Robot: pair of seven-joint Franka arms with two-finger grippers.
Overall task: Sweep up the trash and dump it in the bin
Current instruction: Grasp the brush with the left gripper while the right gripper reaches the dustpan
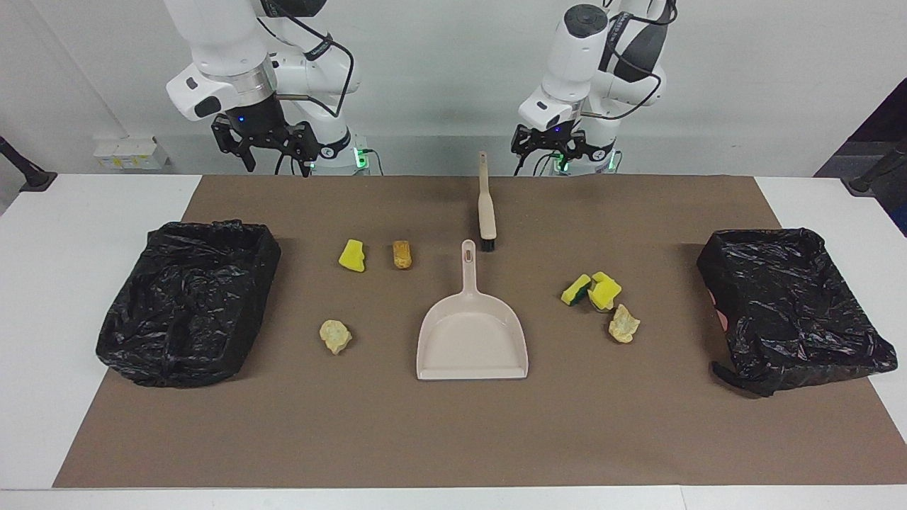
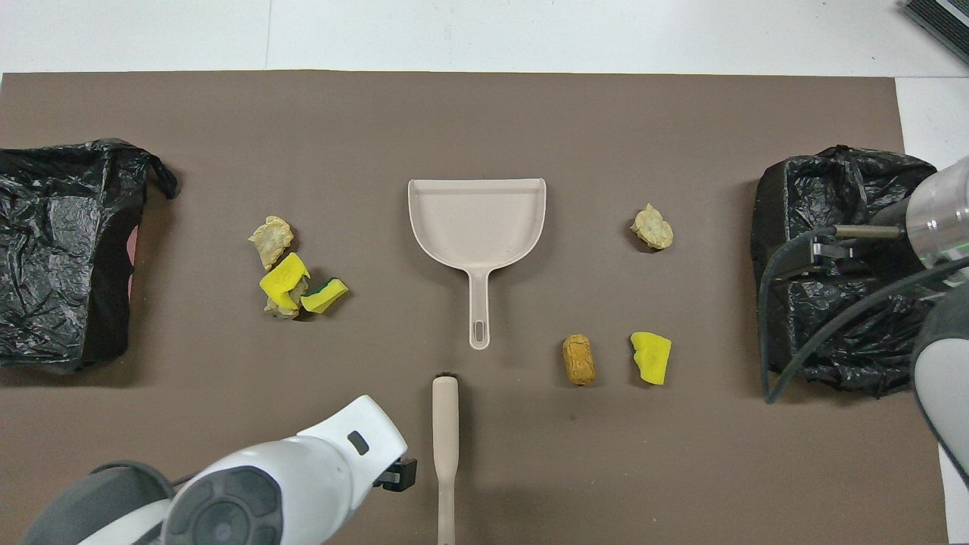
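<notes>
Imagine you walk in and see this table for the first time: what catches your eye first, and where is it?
The beige dustpan lies mid-mat, its handle pointing toward the robots at the brush. Bright yellow sponges and pale lumps cluster toward the left arm's end, with more scraps toward the right arm's end. A bin lined with a black bag sits at each end.

Bright, even light from above, soft short shadows, faint sheen on the black bags, everything sharp
</notes>
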